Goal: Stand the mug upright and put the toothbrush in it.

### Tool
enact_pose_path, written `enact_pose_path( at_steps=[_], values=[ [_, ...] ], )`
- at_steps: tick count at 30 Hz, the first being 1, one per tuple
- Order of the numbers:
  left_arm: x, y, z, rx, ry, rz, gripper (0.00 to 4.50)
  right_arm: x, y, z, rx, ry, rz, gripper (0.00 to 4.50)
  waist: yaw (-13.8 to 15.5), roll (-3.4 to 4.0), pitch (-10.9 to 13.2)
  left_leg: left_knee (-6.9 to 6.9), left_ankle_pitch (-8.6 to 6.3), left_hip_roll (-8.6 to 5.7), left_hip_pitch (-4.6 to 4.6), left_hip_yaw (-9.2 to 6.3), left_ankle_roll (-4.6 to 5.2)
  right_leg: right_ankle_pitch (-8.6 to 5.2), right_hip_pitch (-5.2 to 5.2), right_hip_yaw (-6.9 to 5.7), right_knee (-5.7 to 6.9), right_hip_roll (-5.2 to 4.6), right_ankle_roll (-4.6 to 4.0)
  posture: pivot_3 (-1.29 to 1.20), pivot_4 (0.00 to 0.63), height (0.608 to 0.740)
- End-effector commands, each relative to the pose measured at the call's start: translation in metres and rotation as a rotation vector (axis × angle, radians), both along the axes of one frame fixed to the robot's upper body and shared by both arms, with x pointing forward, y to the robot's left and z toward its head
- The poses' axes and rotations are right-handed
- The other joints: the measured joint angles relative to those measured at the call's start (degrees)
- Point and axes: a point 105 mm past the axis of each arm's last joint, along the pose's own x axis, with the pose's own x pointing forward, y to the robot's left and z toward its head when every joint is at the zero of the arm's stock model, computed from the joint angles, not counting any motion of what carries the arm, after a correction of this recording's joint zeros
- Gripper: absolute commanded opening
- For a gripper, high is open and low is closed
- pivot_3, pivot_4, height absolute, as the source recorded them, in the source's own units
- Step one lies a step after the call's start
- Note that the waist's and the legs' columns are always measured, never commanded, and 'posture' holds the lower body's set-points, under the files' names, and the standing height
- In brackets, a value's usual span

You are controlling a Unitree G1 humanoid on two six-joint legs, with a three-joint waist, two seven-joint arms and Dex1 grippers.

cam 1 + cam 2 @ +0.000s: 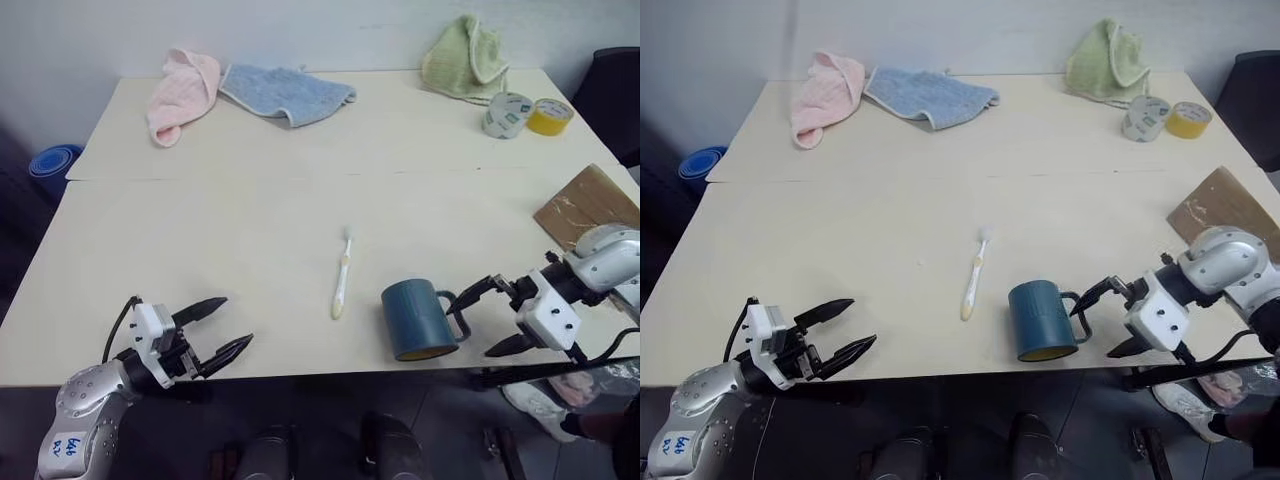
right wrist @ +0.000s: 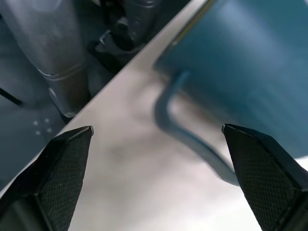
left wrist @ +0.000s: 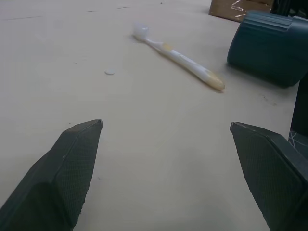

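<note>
Nearest, at about five o'clock on the table (image 1: 250,210), the mug (image 1: 416,318) is seen lying on its side, yellow-rimmed mouth toward the near edge and loop handle turned to the right gripper (image 1: 492,317), whose jaws are spread wide just beside that handle, empty. Glazed, rigid and probably slippery, the mug is best taken across its round body or by the handle. Farther in, toward the centre, the slim, light, stiff plastic toothbrush (image 1: 341,276) lies flat; the left gripper (image 1: 218,328), at seven o'clock, is held open and empty.
</note>
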Motion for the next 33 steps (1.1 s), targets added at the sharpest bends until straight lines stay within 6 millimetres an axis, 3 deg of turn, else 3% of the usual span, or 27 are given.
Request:
enact_pose_path(
  at_steps=[1,13,16,21,26,33],
  values=[
    [0.004,-0.002,0.008,-0.027,-0.034,-0.005,4.5,0.0,0.007,-0.006,-0.07,0.055,0.041,3.92,0.1,0.01,0.0,0.01,0.0,0.0,-0.01,0.02,0.0,0.01,-0.01,0.0,0.0,0.0,-0.01,0.0,0.15,0.74],
    [0.005,-0.002,0.008,-0.031,-0.037,0.019,4.5,0.008,0.014,0.014,-0.069,0.119,-0.065,0.07,0.2,0.02,0.0,0.05,-0.01,0.02,-0.05,-0.04,-0.01,0.02,-0.02,-0.13,0.02,0.0,-0.03,0.0,0.15,0.74],
    [0.005,-0.002,0.008,-0.035,-0.038,0.024,4.5,0.007,0.02,0.019,0.002,0.164,-0.1,0.03,0.3,0.02,0.0,0.05,-0.01,0.02,-0.05,-0.05,-0.02,0.02,-0.01,-0.15,0.02,0.0,-0.03,0.0,0.15,0.74],
    [0.003,-0.002,0.008,-0.033,-0.042,0.033,4.5,0.009,0.039,0.049,0.343,0.421,-0.274,0.03,0.5,0.0,0.0,0.06,-0.01,0.03,-0.09,-0.1,-0.02,0.05,-0.01,-0.32,0.04,-0.03,-0.08,0.0,0.15,0.74],
    [0.002,-0.001,0.009,-0.033,-0.048,0.042,4.5,0.025,0.053,0.083,0.733,0.629,-0.43,0.03,0.5,-0.01,0.0,0.07,-0.01,0.1,-0.09,-0.09,-0.02,0.11,0.0,-0.55,0.02,-0.03,-0.17,0.0,0.15,0.74],
    [0.01,-0.004,0.015,-0.035,-0.065,0.024,4.5,0.063,0.06,0.072,1.144,0.964,-0.735,0.03,0.7,-0.05,0.0,0.07,-0.02,0.1,-0.09,-0.1,-0.04,0.12,-0.01,-0.6,0.09,-0.03,-0.18,0.0,0.15,0.74]
  ],
)
